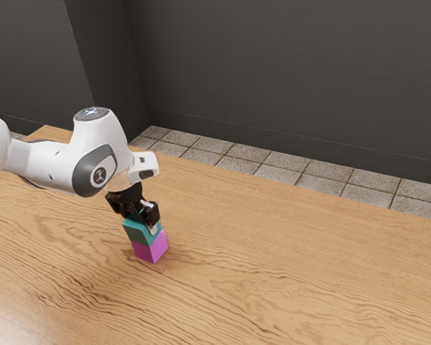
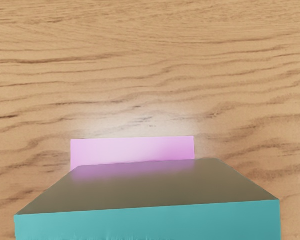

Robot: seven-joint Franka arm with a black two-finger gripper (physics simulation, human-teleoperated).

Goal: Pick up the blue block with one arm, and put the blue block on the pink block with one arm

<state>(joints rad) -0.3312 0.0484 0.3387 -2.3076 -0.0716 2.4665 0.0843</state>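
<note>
The blue block [image 1: 141, 231], teal in colour, rests on top of the pink block [image 1: 151, 249] on the wooden table [image 1: 273, 259], a little skewed against it. My gripper [image 1: 141, 215] comes down from above and is shut on the blue block, with its black fingers [image 1: 151, 213] against the block's upper sides. In the wrist view the blue block [image 2: 150, 200] looms right under my hand, and a strip of the pink block [image 2: 132, 150] shows beyond its far edge.
Bare wood grain surrounds the two stacked blocks on every side. A grey tiled floor [image 1: 309, 169] and dark walls [image 1: 287, 65] lie past the table's far edge.
</note>
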